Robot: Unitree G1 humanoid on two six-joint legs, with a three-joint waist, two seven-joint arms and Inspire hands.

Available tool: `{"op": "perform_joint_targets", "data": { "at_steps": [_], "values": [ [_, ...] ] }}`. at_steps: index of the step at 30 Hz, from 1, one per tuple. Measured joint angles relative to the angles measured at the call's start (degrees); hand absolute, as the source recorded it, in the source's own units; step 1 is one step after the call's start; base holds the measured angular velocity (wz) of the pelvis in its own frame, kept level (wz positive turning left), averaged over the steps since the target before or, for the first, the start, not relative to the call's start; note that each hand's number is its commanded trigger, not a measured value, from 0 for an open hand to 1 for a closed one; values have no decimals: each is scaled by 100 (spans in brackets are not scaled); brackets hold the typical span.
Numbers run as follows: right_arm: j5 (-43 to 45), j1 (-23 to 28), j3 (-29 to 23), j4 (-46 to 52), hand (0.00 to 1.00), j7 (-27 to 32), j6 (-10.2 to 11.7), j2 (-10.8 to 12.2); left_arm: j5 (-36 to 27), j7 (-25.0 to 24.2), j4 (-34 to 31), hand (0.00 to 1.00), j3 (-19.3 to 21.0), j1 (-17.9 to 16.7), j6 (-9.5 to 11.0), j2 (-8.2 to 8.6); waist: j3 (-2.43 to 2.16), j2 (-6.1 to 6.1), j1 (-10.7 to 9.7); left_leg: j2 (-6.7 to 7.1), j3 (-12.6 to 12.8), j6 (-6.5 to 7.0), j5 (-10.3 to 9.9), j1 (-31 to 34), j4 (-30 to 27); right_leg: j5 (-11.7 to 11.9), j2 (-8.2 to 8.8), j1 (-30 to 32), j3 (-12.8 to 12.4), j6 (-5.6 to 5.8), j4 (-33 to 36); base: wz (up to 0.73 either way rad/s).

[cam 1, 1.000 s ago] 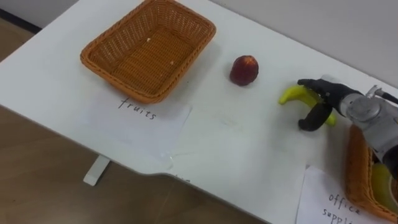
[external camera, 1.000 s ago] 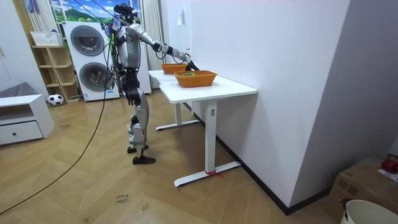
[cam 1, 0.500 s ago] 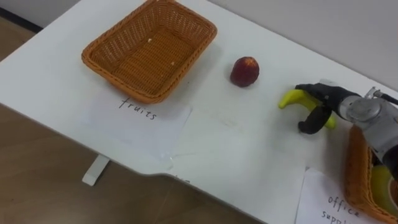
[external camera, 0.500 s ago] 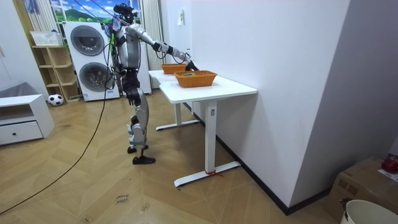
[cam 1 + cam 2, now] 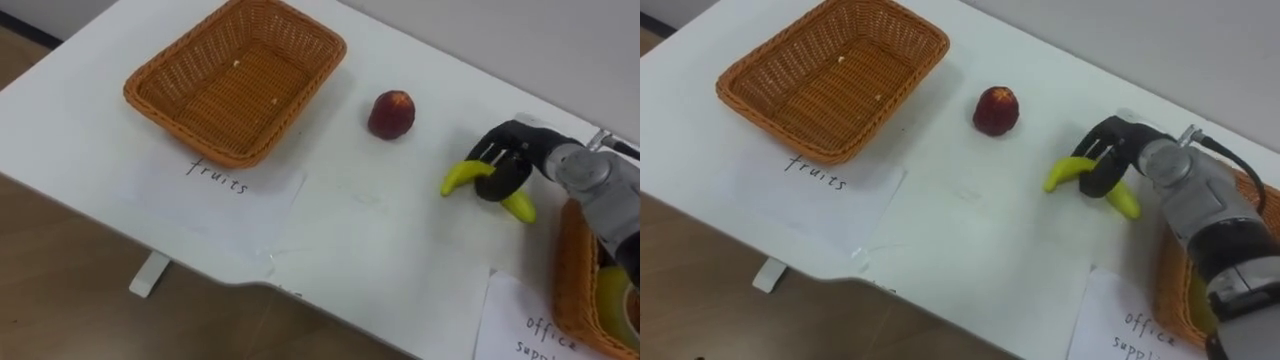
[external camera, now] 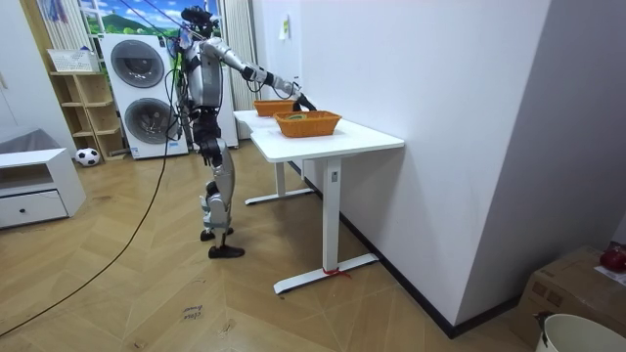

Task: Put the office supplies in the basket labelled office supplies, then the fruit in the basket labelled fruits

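Note:
A yellow banana point(image 5: 456, 180) lies on the white table point(image 5: 380, 240), right of middle. My right hand point(image 5: 508, 160) comes in from the right, and its fingers and thumb are curled round the banana's middle; both ends stick out. A red fruit point(image 5: 392, 114) sits a little to the left of it. The wicker fruit basket point(image 5: 300, 95) stands at the far left with only crumbs inside. The office-supplies basket point(image 5: 572, 290) shows at the right edge with something yellow point(image 5: 615, 300) in it.
A paper label point(image 5: 225, 190) lies in front of the fruit basket and another point(image 5: 535, 325) by the right basket. The table's near edge runs diagonally, with wood floor point(image 5: 60, 280) below. In the room view I stand at the table's long side, right arm stretched over it.
My right hand, open over the banana before, has curled its fingers round it. The banana has turned a little, its left end now nearer to me.

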State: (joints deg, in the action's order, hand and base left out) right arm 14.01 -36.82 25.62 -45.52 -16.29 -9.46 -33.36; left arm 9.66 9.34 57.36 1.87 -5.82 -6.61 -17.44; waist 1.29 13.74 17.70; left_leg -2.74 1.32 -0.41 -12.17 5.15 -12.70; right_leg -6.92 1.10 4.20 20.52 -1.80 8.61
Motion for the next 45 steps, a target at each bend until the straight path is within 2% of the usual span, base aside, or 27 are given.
{"op": "perform_joint_targets", "data": {
  "at_steps": [7,11,16,20,24,30,34,36,41,45],
  "values": [
    [11,203,2,411,100,-224,8,7,2,-21,6,0,128,-51,11,-2,9,18,1,-8,14,0,0,-144,61,0,-10,-114,-4,0,-3,0],
    [228,335,1,784,100,-460,-62,5,3,-21,8,0,300,-93,10,-2,-14,61,2,-6,9,-3,2,-187,111,0,-19,-124,-60,0,2,-4],
    [562,570,-12,1472,100,-632,-56,4,-4,-21,3,0,311,-117,10,20,-24,74,-33,0,16,-3,2,-217,102,0,-31,-134,-204,0,-2,-2],
    [758,814,-98,2186,100,-734,-96,3,-1,15,29,0,437,-203,12,102,5,24,-43,-3,81,-3,2,-381,158,1,-37,-233,-323,2,-5,-9],
    [778,831,-124,2841,100,-796,-112,3,-20,122,-3,0,434,-290,9,166,3,-59,-154,-7,139,-3,2,-475,184,2,-33,-307,-328,5,-3,-5],
    [808,828,-323,2901,100,-1017,-192,4,-1,183,-249,0,419,-446,-30,261,-42,-169,-156,-4,142,-3,2,-614,246,2,-26,-437,-321,6,4,0],
    [877,829,-437,2902,100,-1017,-199,7,-12,301,-254,0,419,-487,-49,291,-41,-179,-166,-3,131,3,16,-706,308,1,-20,-504,-305,6,3,1],
    [908,828,-458,3075,100,-1011,-268,6,-34,342,-259,0,419,-484,-49,294,-45,-174,-176,-3,103,3,16,-724,314,0,-21,-519,-291,7,3,0],
    [913,828,-459,3512,100,-1000,-263,6,-8,412,-194,0,413,-477,-46,299,-48,-179,-171,9,97,3,17,-776,317,0,-17,-578,-260,8,4,1],
    [925,828,-491,3563,100,-901,-248,6,-8,414,-167,0,438,-496,-47,298,-64,-185,-217,40,10,16,24,-791,316,-8,49,-642,-169,21,3,12]
  ]
}}
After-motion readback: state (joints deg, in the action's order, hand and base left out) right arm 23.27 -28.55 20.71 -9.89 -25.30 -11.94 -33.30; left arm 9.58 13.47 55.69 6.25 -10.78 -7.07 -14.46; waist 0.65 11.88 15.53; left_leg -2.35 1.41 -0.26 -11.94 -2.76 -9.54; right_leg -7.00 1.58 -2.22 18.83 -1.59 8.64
